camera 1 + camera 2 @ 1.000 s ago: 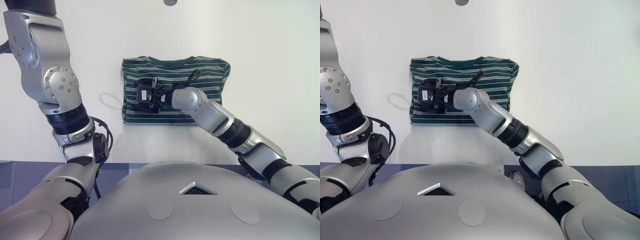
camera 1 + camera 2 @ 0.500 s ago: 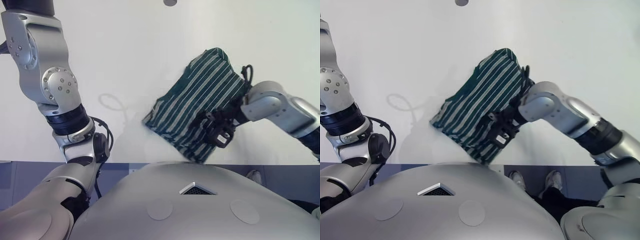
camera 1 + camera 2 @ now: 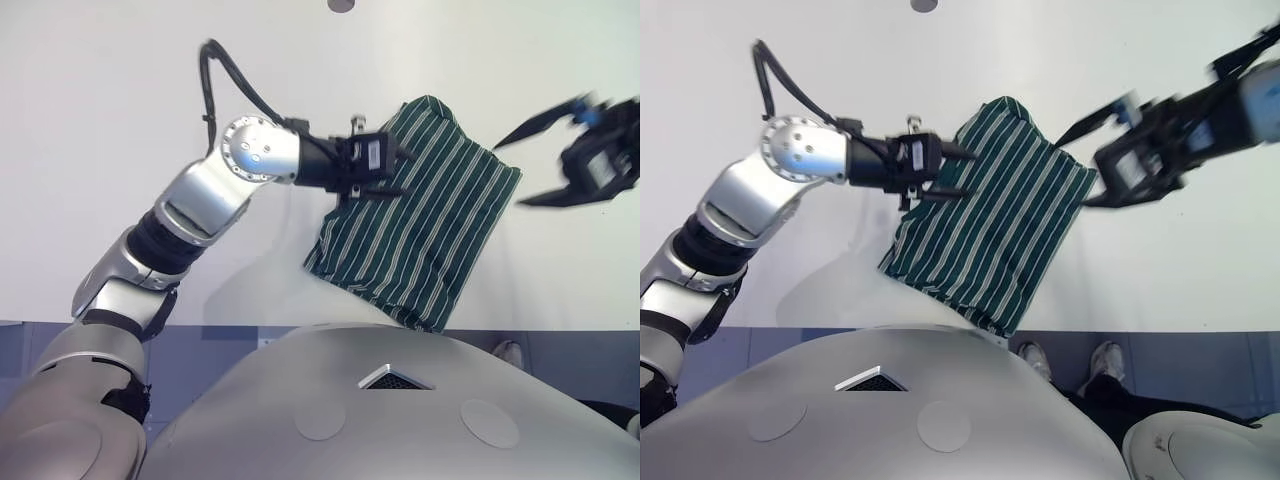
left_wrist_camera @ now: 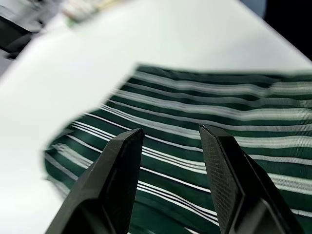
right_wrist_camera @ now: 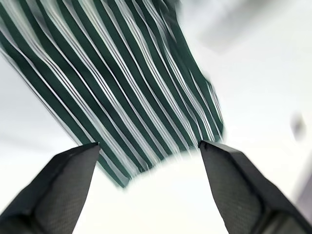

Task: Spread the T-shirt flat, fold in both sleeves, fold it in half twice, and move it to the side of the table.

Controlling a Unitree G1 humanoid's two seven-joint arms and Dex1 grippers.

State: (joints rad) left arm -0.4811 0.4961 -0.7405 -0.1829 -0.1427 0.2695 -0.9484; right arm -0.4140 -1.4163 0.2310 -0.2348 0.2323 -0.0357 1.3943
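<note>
One end effector (image 3: 408,172) (left) over T-shirt (image 3: 432,240)

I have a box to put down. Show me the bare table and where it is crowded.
Bare table lies wide on the left, beyond the left arm, and along the far edge past the T-shirt. Crowded: the middle and the right, halfway across the table, where the left hand hangs at the shirt and the right hand beside it.

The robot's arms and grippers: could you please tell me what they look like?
The left arm has silver rounded shells, a black ribbed band, a round bolted joint and a looping black cable. The left gripper and right gripper are black, with tapering wedge-shaped jaws.
</note>
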